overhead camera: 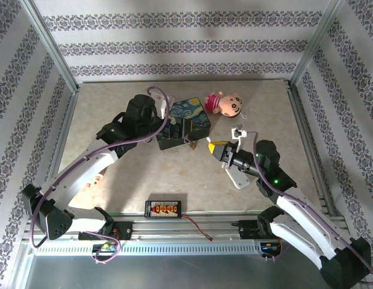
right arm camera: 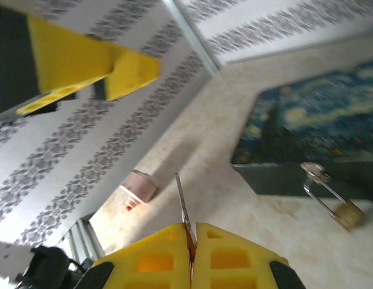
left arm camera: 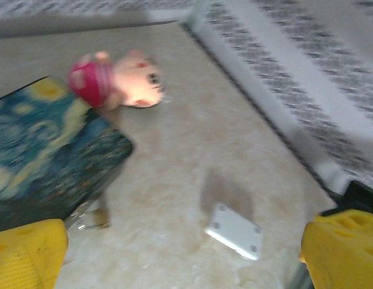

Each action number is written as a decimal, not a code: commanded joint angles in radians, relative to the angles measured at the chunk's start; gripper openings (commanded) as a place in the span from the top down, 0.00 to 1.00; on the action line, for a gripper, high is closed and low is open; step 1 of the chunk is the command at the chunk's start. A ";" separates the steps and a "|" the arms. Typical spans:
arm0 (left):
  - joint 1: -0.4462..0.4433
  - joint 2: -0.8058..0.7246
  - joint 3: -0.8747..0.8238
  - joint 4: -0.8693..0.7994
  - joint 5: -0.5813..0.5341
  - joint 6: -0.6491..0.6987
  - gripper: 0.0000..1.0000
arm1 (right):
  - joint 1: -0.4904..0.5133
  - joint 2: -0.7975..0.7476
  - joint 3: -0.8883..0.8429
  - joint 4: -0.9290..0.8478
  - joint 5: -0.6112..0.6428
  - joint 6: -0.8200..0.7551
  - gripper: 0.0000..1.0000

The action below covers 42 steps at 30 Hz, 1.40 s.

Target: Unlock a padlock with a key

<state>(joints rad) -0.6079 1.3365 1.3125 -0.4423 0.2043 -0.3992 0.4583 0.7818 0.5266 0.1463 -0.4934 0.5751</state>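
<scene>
While our left hand hangs with its yellow fingers spread wide, we see the right hand pressed together on the key, a thin silvery blade standing up between its pads. The padlock, a tiny brass body on a slim silver shackle, hangs from the latch on the front of the starry-blue box.

White-shelled arms with black joints, purple cable, yellow tool fingers

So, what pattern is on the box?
The box: blue-yellow swirling night sky, clearest from left wrist.
</scene>
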 commanded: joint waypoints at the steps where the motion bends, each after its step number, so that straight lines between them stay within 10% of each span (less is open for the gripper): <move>1: 0.011 0.052 -0.016 -0.162 -0.193 -0.088 0.01 | -0.053 0.057 0.046 -0.090 0.002 0.069 1.00; 16: 0.017 0.261 0.007 -0.325 -0.181 -0.291 0.15 | -0.104 0.291 0.114 -0.329 0.092 0.066 1.00; 26: 0.074 -0.030 -0.440 0.180 -0.136 -0.438 0.01 | -0.064 0.509 0.197 -0.298 0.154 -0.027 1.00; 42: 0.007 0.161 -0.464 0.356 -0.141 -0.585 0.09 | -0.028 0.841 0.373 -0.197 0.277 -0.091 1.00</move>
<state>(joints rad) -0.5568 1.4517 0.8318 -0.1688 0.1001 -0.9352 0.4458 1.6115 0.8799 -0.0902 -0.2535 0.4862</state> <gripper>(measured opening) 0.917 0.040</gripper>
